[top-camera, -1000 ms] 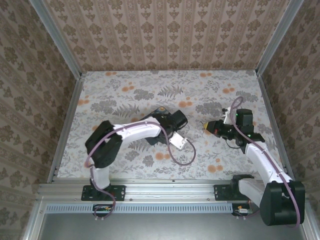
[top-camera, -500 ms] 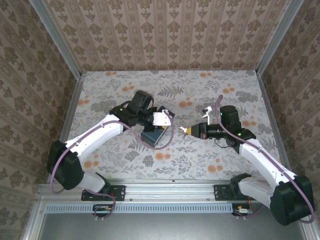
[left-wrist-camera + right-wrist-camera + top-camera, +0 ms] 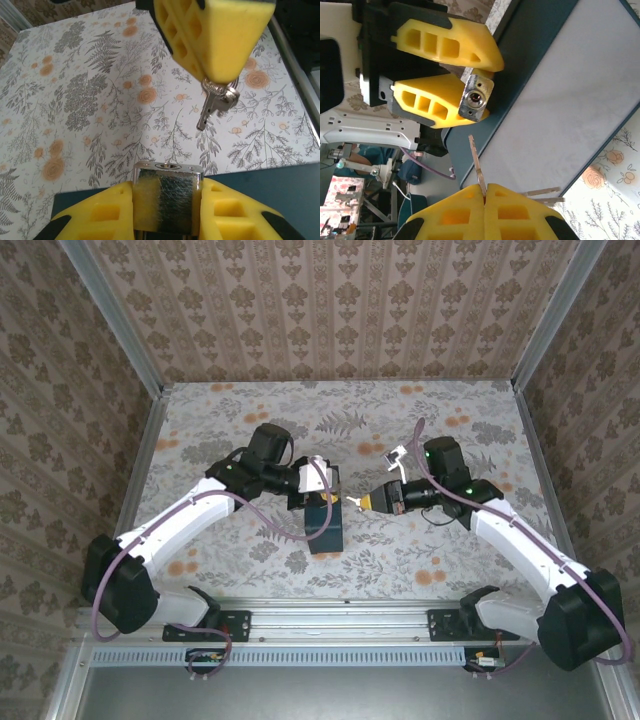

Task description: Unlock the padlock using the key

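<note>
My left gripper (image 3: 167,200) is shut on the small metal padlock (image 3: 168,192), its yellow pads on both sides and the keyhole face pointing outward. In the right wrist view the padlock (image 3: 476,100) faces me with its keyhole showing. My right gripper (image 3: 485,189) is shut on the thin key (image 3: 477,162), whose tip points at the padlock a short gap away. From the left wrist view the key (image 3: 206,111) hangs under the right gripper's finger (image 3: 215,35) beside a ring. From above, the left gripper (image 3: 328,490) and right gripper (image 3: 363,503) nearly meet mid-table.
The dark blue tin (image 3: 322,522) sits right under and behind the left gripper; its broad pale face (image 3: 560,95) lies just behind the key. Two spare keys (image 3: 542,195) stick out beside the right fingers. The flowered tabletop (image 3: 250,420) has walls on three sides.
The left arm has lifted the padlock. The right gripper with the key has moved left, close to the padlock.
</note>
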Available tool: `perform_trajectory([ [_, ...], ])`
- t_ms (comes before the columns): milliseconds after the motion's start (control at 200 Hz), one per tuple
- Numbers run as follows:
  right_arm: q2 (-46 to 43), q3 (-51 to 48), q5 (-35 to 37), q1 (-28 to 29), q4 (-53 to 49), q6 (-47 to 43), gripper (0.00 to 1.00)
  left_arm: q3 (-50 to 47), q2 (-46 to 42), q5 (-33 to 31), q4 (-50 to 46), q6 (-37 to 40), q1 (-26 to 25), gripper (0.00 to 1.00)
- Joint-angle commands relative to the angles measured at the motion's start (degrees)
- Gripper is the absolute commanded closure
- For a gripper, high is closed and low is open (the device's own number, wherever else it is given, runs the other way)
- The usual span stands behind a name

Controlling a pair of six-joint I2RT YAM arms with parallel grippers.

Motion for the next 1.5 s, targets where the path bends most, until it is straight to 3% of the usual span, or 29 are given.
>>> perform_trajectory([
  [0, 0.94, 4.59, -1.93, 0.1, -4.93, -4.43, 1.0, 1.19, -1.51, 4.29, 0.36, 1.49, 0.57, 0.9],
  [460, 5.25, 9.35, -2.92, 0.63, -8.7, -7.64, 1.0, 1.18, -2.48, 4.04, 0.63, 0.85, 0.67, 0.9],
  [1495, 7.31, 8.8, -2.2, 2.74, -6.63, -6.64, 1.0, 3.18, -2.12, -1.71, -2.41, 4.26, -2.53, 0.91],
])
